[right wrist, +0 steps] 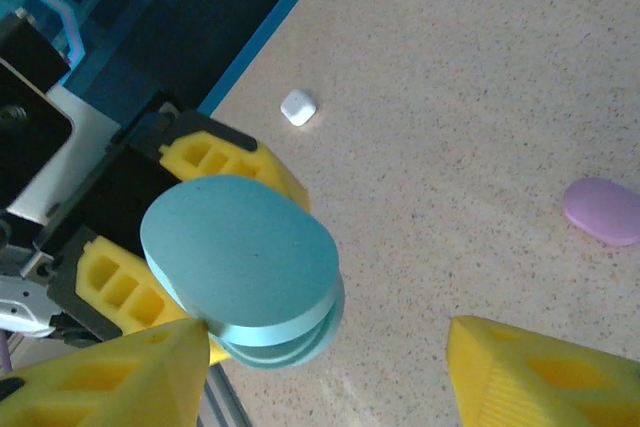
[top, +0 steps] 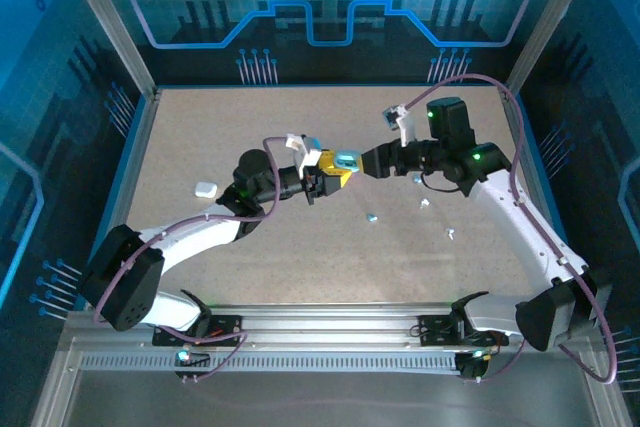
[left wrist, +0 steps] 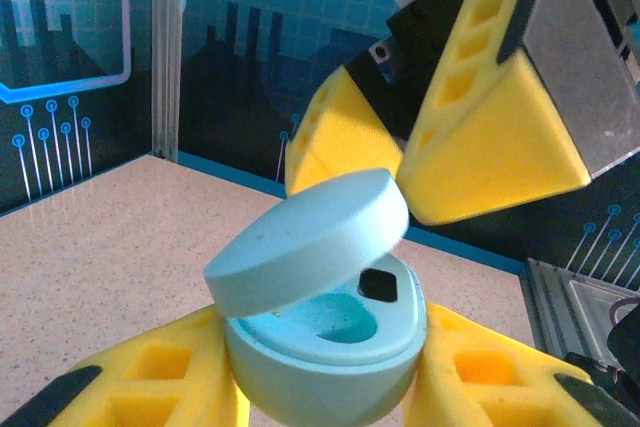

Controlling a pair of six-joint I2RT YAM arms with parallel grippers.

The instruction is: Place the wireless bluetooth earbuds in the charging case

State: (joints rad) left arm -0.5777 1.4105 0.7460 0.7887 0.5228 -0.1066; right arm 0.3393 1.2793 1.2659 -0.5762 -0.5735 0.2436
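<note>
The left pincer (left wrist: 325, 392) clamps the open teal charging case (top: 346, 161), the right pincer (right wrist: 325, 345) gapes wide beside it, and the tiny earbuds (top: 371, 216), probably light and slippery, lie on the bench (top: 250, 127), best pinched mid-body.

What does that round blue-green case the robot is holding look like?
The case is round, pale teal, and looks like smooth matte plastic. Its flat lid is swung sideways and tilted, half uncovering a teal hollow and a small dark spot inside. The left gripper holds its base above the table between yellow jaws. One jaw of the right gripper seems to touch the lid's edge.
</note>
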